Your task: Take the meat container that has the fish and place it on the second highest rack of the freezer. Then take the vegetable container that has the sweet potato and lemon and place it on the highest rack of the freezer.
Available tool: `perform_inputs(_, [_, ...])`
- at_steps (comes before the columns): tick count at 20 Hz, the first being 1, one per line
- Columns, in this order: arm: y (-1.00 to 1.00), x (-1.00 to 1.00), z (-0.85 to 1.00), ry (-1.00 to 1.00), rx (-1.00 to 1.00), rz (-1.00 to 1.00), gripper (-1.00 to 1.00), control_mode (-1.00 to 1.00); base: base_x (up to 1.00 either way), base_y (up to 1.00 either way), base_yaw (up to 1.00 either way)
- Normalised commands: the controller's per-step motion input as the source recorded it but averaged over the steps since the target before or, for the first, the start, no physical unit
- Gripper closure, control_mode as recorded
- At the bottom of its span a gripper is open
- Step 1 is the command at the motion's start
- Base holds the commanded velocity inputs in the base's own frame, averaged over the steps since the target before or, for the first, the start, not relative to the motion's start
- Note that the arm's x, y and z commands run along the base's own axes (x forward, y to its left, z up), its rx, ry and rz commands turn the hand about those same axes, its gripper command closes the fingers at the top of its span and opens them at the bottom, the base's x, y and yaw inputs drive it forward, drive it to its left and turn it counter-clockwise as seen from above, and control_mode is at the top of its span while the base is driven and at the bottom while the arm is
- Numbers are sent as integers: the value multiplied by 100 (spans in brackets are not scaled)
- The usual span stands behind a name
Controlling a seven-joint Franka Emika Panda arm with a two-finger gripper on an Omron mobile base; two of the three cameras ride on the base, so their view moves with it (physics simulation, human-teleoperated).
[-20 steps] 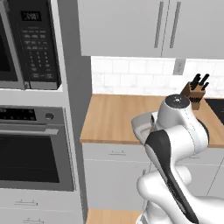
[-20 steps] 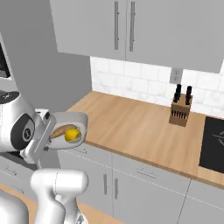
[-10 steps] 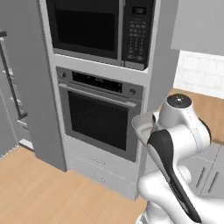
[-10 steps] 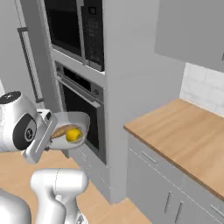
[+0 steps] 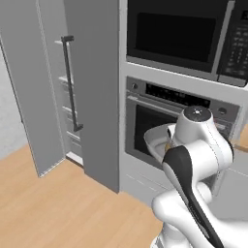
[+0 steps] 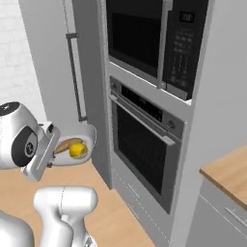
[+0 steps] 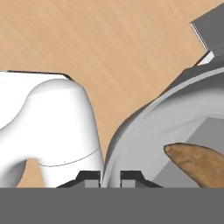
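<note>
Veg container (image 6: 77, 140), a pale shallow bowl, rides in the air at the arm's front, held by its near rim. Lemon (image 6: 77, 150) and sweet potato (image 6: 67, 144) lie side by side inside it, potato at abt 10 o'clock of the lemon in the right base view. In the hand view the gripper (image 7: 110, 176) has its two tips either side of the rim, gap narrow, jaws clamped on the container wall; sweet potato end shows at 2 o'clock of the tips.

Freezer (image 5: 92, 87) stands at 10 o'clock of the arm in the left base view, door (image 5: 34, 82) swung open w/ long dark handle (image 5: 71, 82) on it. Oven (image 6: 144, 144) sits just beside the freezer's right side. Shelf edges prob. show in the gap behind the handle, but the view's too thin to tell which is the highest rack.

Step in hand, as I judge it: carry to the top shelf. To do it well: keep bowl level, since a rim-only pinch lets it tip & the lemon will roll. Base needs to square up to the open compartment, clear of door edge and oven front. Lift above shelf height first, go in flat, set down fully on the shelf before opening. Check the fish tray isn't on the same shelf.
</note>
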Motion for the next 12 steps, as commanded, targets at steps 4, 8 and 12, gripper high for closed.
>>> perform_inputs(4, [0,0,0,0,0,0,100,100,81,100,0])
perform_inputs(8, [0,0,0,0,0,0,100,100,73,100,-8])
perform_inputs(12, [0,0,0,0,0,0,100,100,58,100,-10])
